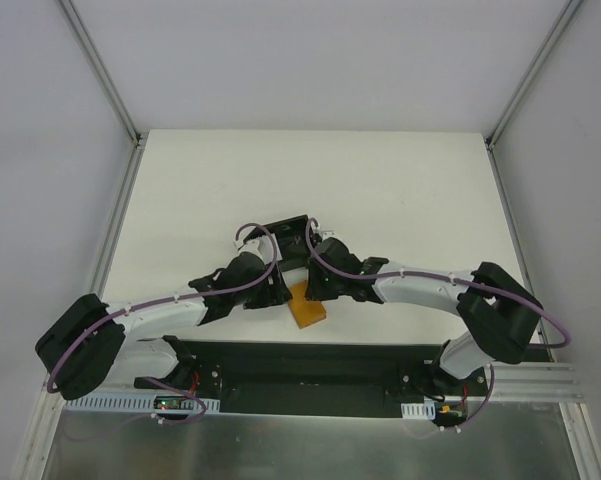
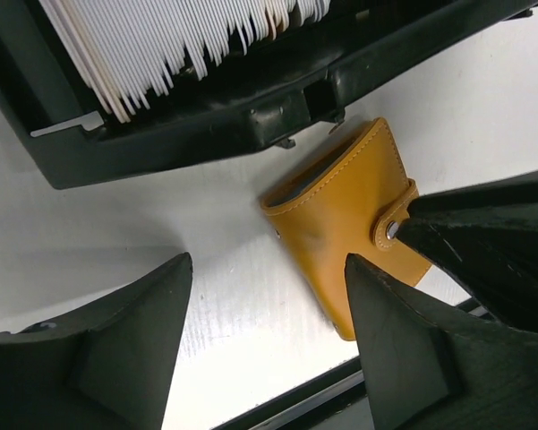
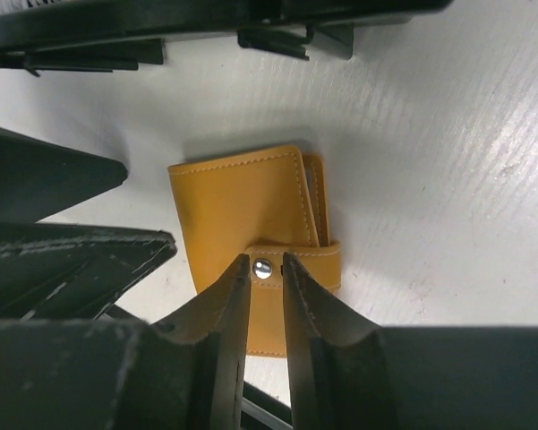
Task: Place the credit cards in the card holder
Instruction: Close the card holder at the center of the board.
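Observation:
A tan-orange folding wallet (image 1: 308, 305) (image 2: 340, 215) (image 3: 242, 206) lies shut on the white table, its strap snapped closed. Just behind it stands the black box with its row of thin white cards. Only the cards' edges show. My right gripper (image 1: 316, 284) (image 3: 267, 262) points down on the strap, its jaws a narrow gap apart with the silver snap stud between them. Whether they pinch it is unclear. My left gripper (image 1: 270, 290) (image 2: 269, 264) hangs open just left of the wallet, over bare table.
The two grippers stand close together over the wallet, with the right finger (image 2: 483, 242) beside the left one. A black base rail (image 1: 300, 365) (image 2: 277, 408) runs along the near table edge. Metal frame posts (image 1: 110, 90) and grey walls border the table.

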`<state>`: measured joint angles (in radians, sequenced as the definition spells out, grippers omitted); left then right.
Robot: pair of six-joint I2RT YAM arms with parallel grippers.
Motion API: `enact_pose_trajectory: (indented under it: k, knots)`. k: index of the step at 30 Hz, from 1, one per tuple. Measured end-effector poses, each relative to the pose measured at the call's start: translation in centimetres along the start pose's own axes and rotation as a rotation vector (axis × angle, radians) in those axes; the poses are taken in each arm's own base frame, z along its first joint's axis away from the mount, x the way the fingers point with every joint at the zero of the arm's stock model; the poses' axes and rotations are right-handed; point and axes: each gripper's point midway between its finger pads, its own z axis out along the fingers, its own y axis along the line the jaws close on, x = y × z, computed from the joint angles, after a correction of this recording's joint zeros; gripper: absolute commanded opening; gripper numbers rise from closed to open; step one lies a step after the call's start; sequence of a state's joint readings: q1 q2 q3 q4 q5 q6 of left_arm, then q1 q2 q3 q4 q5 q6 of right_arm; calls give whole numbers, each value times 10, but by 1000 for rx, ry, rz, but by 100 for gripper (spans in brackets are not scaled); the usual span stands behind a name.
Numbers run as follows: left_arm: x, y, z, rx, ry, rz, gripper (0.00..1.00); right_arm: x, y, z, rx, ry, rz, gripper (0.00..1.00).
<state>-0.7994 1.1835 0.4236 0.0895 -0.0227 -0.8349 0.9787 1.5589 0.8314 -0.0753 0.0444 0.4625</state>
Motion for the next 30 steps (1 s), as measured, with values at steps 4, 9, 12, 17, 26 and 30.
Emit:
enact_pose_trajectory:
  k: [4, 9, 12, 17, 26, 30]
  knots:
    - [0, -4, 4, 10, 4, -18, 63, -2, 3, -8, -10, -7, -3, 21]
    - [1, -10, 9, 24, 10, -19, 59, 2, 3, -10, -5, 7, -7, 21]
    - [1, -12, 12, 27, 11, -26, 53, 6, 3, -8, -3, 19, -11, 20]
    - [2, -11, 14, 24, 14, -35, 46, 9, 4, 1, 8, 45, -13, 20]
    - [2, -13, 19, 22, 22, -38, 42, 7, 6, 6, 86, 87, -34, 17]
    - [0, -14, 21, 21, 20, -38, 40, 8, 5, 7, 147, 104, -61, 15]
